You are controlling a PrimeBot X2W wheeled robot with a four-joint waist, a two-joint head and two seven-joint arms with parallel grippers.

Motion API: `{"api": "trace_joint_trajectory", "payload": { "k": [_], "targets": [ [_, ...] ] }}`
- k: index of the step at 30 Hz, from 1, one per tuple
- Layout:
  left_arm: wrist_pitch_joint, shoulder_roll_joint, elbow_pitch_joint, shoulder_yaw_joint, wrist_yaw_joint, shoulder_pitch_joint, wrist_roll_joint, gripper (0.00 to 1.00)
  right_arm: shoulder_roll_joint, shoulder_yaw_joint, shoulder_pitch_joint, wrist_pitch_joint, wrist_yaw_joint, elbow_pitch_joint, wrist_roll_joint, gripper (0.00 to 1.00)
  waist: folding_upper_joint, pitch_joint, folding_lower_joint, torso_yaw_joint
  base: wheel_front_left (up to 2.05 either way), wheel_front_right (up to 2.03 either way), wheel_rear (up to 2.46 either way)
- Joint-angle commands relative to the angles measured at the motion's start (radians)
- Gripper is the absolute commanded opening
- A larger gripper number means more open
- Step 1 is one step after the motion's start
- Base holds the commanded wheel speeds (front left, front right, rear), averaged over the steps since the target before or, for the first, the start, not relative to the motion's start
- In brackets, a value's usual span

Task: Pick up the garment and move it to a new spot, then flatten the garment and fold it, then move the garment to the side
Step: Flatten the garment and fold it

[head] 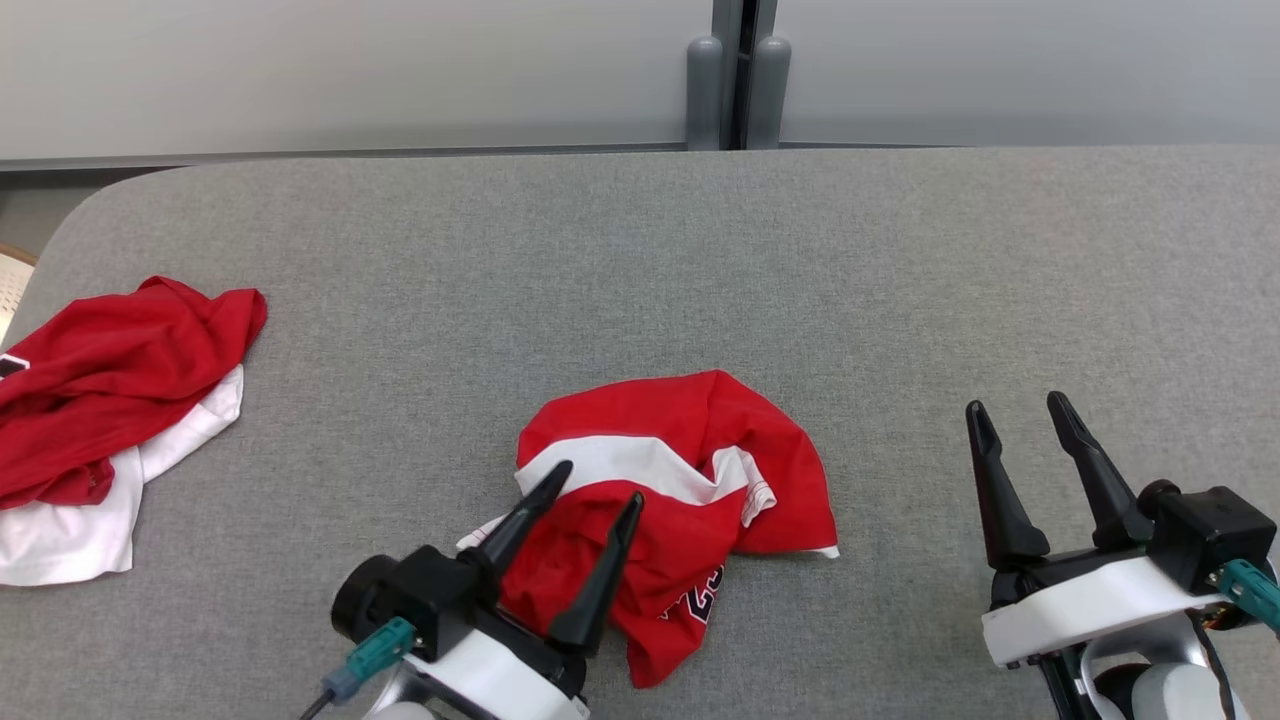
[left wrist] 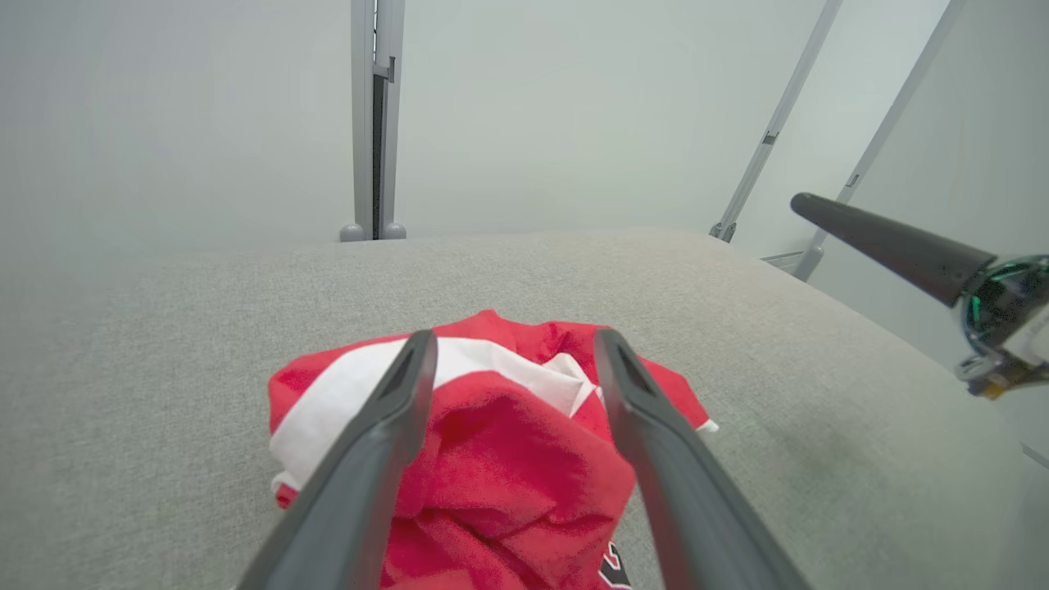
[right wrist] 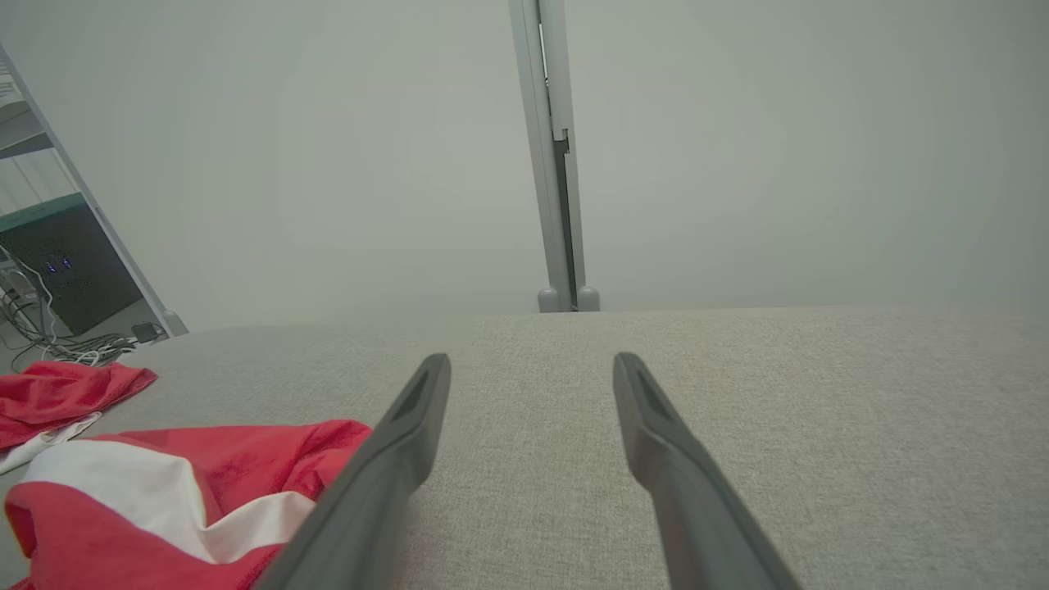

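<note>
The garment (head: pixel 700 440) is a red and white shirt with dark lettering, lying crumpled on the grey table (head: pixel 640 260) near its front middle. My left gripper (head: pixel 600 481) hovers over the garment's near-left part, jaws open, nothing between them. In the left wrist view the two fingers of the left gripper (left wrist: pixel 516 333) straddle the garment (left wrist: pixel 508 442) without pinching it. My right gripper (head: pixel 1016 400) stands open over bare table to the right. The right wrist view shows the right gripper (right wrist: pixel 531 356) open, with the garment (right wrist: pixel 205 459) at its lower left.
A second red and white garment (head: pixel 110 370) lies bunched at the table's left edge, also seen as a red heap (right wrist: pixel 65 389) in the right wrist view. A grey wall with a vertical post (head: pixel 738 75) stands behind the table. One right-gripper finger (left wrist: pixel 885 242) crosses the left wrist view.
</note>
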Motion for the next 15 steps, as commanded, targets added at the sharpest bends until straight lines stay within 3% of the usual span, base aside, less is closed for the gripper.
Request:
{"api": "trace_joint_trajectory", "payload": {
  "k": [1,10,15],
  "targets": [
    [-0.012,0.016,-0.035,0.024,0.021,-0.002,0.011,1.0,-0.004,0.0,0.008,0.003,0.0,-0.006,-0.008,1.0,-0.0001,-0.016,0.0,0.006,0.0,0.0,0.0],
    [-0.036,0.072,-0.104,0.157,0.119,0.021,0.014,1.0,-0.011,0.004,0.04,0.02,0.0,-0.025,-0.015,1.0,-0.0001,-0.065,0.0,0.016,0.0,0.0,0.0],
    [-0.045,0.111,-0.066,0.237,0.143,0.048,-0.01,1.0,-0.025,0.006,0.067,0.03,0.0,-0.026,-0.01,1.0,-0.0001,-0.098,0.0,0.015,0.0,0.0,0.0]
  ]
}}
